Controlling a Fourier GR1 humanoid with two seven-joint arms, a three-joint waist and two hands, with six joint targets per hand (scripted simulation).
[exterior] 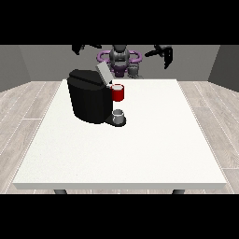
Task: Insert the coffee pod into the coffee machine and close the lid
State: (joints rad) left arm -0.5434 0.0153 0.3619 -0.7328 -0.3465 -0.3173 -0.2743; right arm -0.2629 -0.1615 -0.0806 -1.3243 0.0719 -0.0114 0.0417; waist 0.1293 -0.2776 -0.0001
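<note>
Front view: small grey cup nearer than both raised hands; hand at view's left [84,47] closer; fingers: cannot tell.

Your coffee machine [90,99] is a black, boxy unit sitting upright on the counter [140,149], in the rear-left part of the top, roughly 10 o'clock from the counter's centre. Its lid [103,73] is a light grey flap, hinged open and tilted up toward 1 o'clock from the machine's top. At the machine's 3 o'clock side you see a red thing at the machine [118,92], just below the raised lid. At 5 o'clock from the machine body, on its low black base, stands a small grey thing [119,115]; you can't confirm it as the pod.
</note>
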